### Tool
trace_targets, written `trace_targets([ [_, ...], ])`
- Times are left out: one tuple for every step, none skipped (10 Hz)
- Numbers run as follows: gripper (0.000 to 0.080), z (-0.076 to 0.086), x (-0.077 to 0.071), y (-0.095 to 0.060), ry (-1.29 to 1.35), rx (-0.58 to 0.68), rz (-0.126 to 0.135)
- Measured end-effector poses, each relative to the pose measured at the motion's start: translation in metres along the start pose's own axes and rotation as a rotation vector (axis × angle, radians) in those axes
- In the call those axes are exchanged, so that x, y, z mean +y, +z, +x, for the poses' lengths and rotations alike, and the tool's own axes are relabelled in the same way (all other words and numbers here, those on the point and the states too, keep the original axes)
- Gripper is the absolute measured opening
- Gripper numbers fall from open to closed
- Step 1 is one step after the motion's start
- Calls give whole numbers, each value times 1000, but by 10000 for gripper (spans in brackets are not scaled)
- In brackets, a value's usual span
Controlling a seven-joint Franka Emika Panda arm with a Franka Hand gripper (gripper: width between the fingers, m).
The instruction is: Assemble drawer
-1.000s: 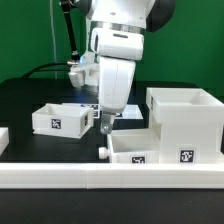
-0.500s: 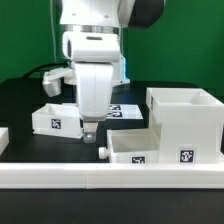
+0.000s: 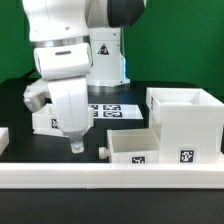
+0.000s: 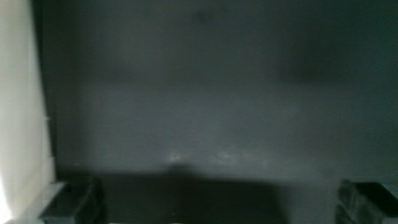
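The large white casing [image 3: 185,118] stands at the exterior view's right, open side up, with a tag on its front. A shallow white tray [image 3: 138,150] lies to the left of it, a small knob [image 3: 103,152] on its end. A second tray [image 3: 38,120] at the left is mostly hidden behind my gripper [image 3: 75,147]. The gripper points down just above the black table, left of the front tray and touching nothing. In the blurred wrist view its fingers [image 4: 79,200] stand wide apart with only dark table between them: open and empty.
A long low white rail [image 3: 110,178] runs along the table's front edge. The marker board [image 3: 108,110] lies flat behind the gripper. A small white part [image 3: 3,140] shows at the far left. A white strip [image 4: 15,120] edges the wrist view.
The arm has swung toward the exterior view's left, from over the front tray's end to in front of the left tray. The gripper stays empty; no part has moved.
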State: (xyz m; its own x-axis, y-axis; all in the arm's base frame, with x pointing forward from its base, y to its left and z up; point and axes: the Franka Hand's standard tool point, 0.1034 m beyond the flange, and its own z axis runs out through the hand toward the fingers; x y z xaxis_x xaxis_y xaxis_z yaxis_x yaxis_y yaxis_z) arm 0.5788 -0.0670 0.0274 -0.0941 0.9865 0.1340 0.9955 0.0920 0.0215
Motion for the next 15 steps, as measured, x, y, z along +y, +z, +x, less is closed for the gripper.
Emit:
trace_targets([
  [649, 6, 0, 4, 10, 4, 5],
  [649, 13, 2, 7, 12, 11, 9],
  [649, 19, 6, 8, 4, 17, 8],
  [649, 23, 13, 9, -24, 25, 4],
  [649, 24, 17, 9, -34, 29, 2],
  [649, 26, 17, 10, -21, 29, 2],
  [649, 25, 16, 10, -19, 29, 3],
  [649, 25, 16, 10, -18, 29, 3],
  [649, 24, 16, 10, -18, 29, 3],
  [649, 26, 16, 11, -17, 31, 6],
  [649, 30, 16, 12, -19, 35, 10],
  [649, 37, 17, 13, -11, 39, 13],
  [649, 45, 19, 16, -5, 42, 15],
  [649, 50, 20, 17, 12, 42, 15],
  [649, 54, 20, 17, 33, 42, 12],
])
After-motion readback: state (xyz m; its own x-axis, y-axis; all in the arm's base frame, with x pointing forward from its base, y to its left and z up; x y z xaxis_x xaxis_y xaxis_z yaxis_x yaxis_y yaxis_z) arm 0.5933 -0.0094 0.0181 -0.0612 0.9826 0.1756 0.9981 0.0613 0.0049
